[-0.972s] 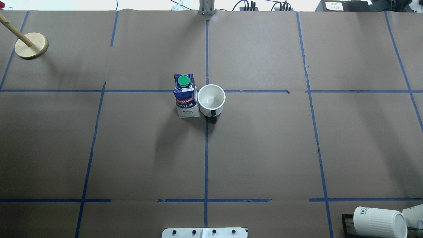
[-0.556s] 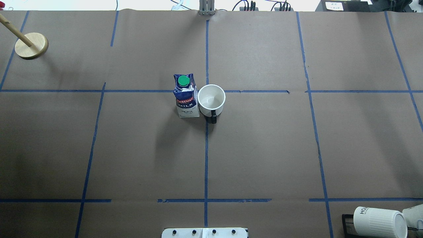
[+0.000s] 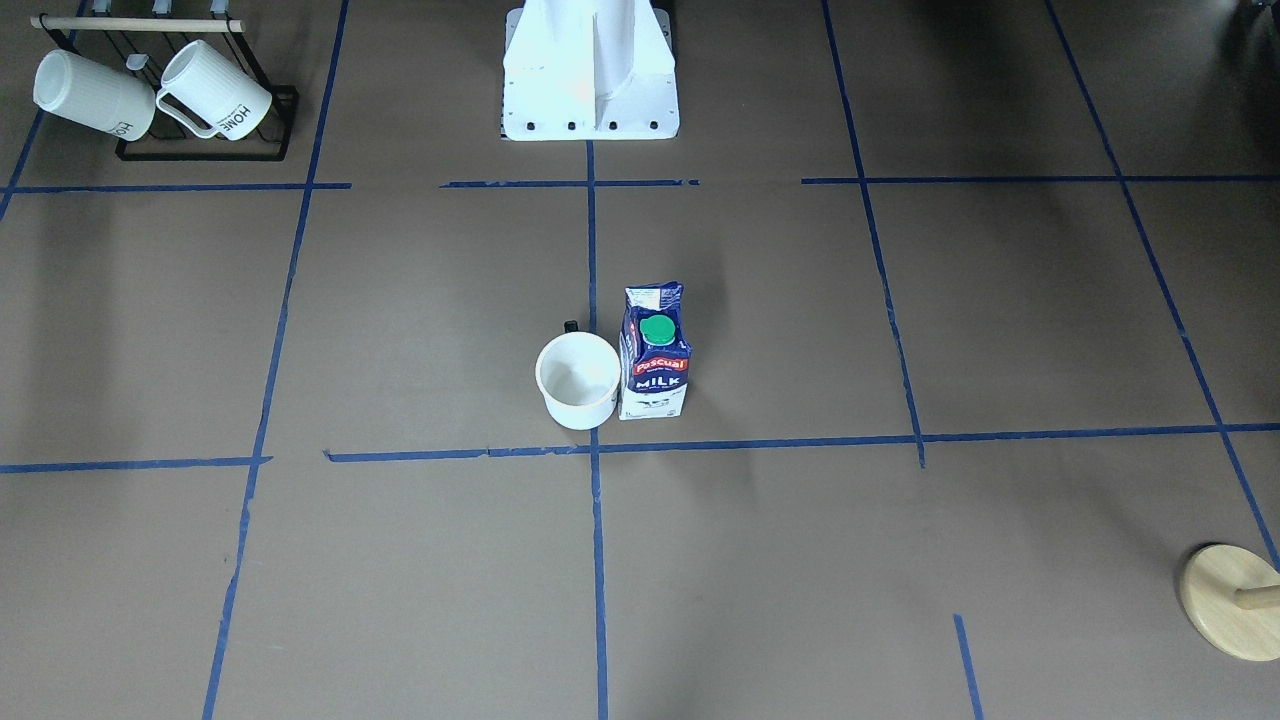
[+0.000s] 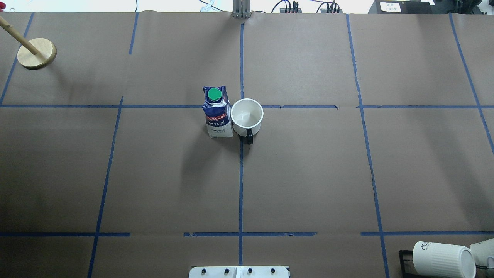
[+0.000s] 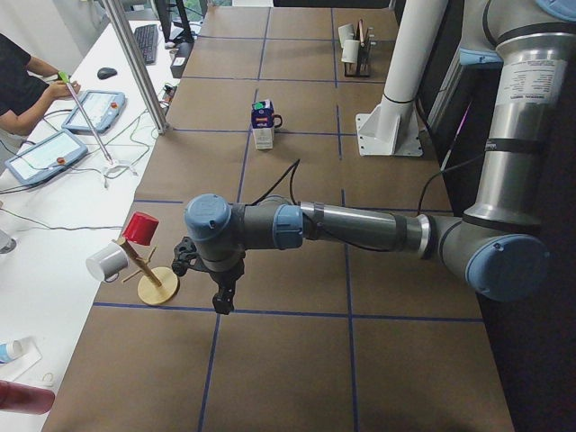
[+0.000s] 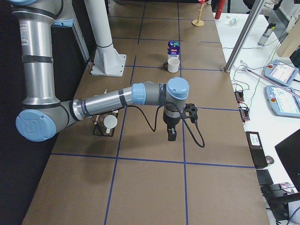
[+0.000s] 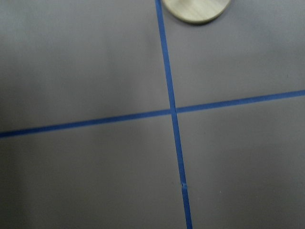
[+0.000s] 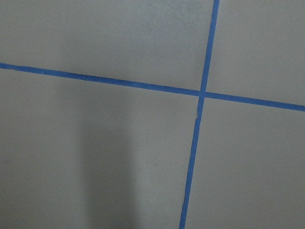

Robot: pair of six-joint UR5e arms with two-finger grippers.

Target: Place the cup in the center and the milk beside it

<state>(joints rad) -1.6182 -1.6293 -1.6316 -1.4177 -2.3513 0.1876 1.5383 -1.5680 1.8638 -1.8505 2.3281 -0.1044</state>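
Cup [image 4: 247, 115] standing on table's [image 4: 308, 173] centre tape crossing [image 4: 241, 101], Pascual milk carton [image 4: 217, 116] just beside | cup probably stiff, slick: suiting rim or handle grip | carton crushable: suiting mid-body grip | left pincer [image 5: 220, 301], right pincer [image 6: 171, 135] hanging well apart, both open

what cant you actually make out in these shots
- Left gripper and right gripper: both open, though hard to see. Each shows only in a side view, small and dark, and the wrist views show only paper, tape and part of the wooden stand's base.
- Cup and milk: touching or just apart is unclear, since their outlines meet in the overhead and front views.
- Ribbed mug: cut off by the overhead view's bottom edge.
- Wooden stand: its post runs off the left edge.
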